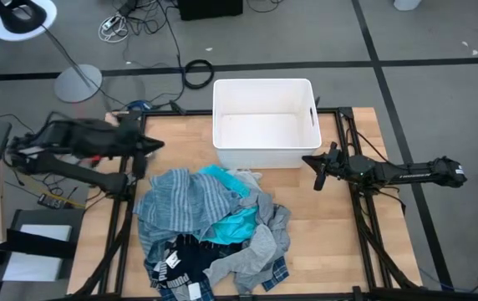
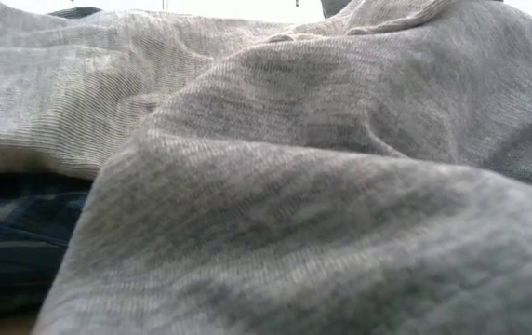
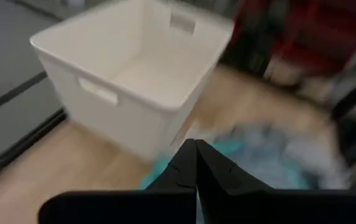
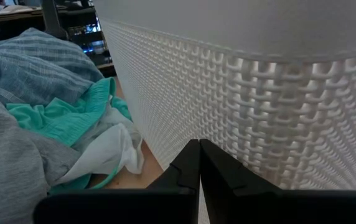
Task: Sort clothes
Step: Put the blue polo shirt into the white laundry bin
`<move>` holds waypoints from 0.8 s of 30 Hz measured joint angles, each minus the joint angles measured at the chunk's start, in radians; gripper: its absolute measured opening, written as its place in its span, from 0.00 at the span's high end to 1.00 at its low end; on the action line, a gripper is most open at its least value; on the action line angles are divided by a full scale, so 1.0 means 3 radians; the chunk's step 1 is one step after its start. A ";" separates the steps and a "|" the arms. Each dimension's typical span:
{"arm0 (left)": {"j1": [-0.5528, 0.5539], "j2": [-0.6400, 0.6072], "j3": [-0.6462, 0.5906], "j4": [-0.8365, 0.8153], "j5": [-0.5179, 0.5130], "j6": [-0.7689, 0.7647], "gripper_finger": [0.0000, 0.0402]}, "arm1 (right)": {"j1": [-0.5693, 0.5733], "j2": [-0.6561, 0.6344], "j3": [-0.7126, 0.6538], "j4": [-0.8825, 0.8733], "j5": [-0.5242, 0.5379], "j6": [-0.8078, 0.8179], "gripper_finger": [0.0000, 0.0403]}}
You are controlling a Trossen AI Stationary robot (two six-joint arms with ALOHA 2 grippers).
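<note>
Nothing is held yet; the first pick is judged to be the step in hand.

Right tool [image 1: 317,171]: fingers pressed together, empty, hung just beside the white bin's [image 1: 306,154] right front corner; in the right wrist view the tool [image 4: 199,163] sits close against the bin's woven wall [image 4: 252,106]. Left tool [image 1: 154,145]: also closed and empty, in the left wrist view [image 3: 195,163] tips meeting, moving off the bin's left side above the table [image 1: 339,226].

The clothes are heaped on the table in front of both tools, between them, none in the bin. Nearest the right tool: the bright turquoise garment [image 4: 72,112] with pale cloth beside it, then the plain grey garment [image 1: 260,242]. Nearest the left tool: the blue-grey striped garment [image 1: 185,201], lying on top. Farther off, at the pile's far edge from the tools: the dark navy garment with white lettering [image 1: 176,267] and a bit of plaid shirt [image 1: 277,272], mostly buried. The low view is filled by grey cloth [image 2: 322,186].

To be done well: one tool should be opened before descent. A top layer, striped or turquoise, is best pinched at a raised fold, so only one garment is lifted. Buried pieces are better left until later. Tangling is likely; a slow lift is advised.
</note>
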 joint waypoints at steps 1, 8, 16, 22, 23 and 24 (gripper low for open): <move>0.0000 0.0187 0.0156 -0.0169 0.0003 0.0089 0.99 | 0.0000 0.0000 0.0000 0.0000 0.0000 0.0000 0.97; 0.0004 0.1064 0.0965 -0.0711 0.0031 0.0542 0.98 | 0.0001 0.0000 0.0000 0.0000 0.0000 0.0000 0.97; 0.0003 0.1546 0.1456 -0.1353 0.0238 0.0504 0.80 | 0.0000 0.0000 0.0000 0.0000 0.0000 0.0000 0.97; 0.0002 0.1658 0.1461 -0.1643 0.0424 0.0418 0.60 | 0.0000 0.0000 0.0000 0.0000 0.0000 0.0000 0.97; -0.0004 0.1669 0.1461 -0.1673 0.0485 0.0390 0.57 | 0.0001 0.0000 0.0000 0.0000 0.0000 0.0000 0.97; -0.0016 0.1687 0.1461 -0.1681 0.0553 0.0307 0.55 | 0.0001 0.0000 0.0001 0.0000 0.0000 0.0000 0.97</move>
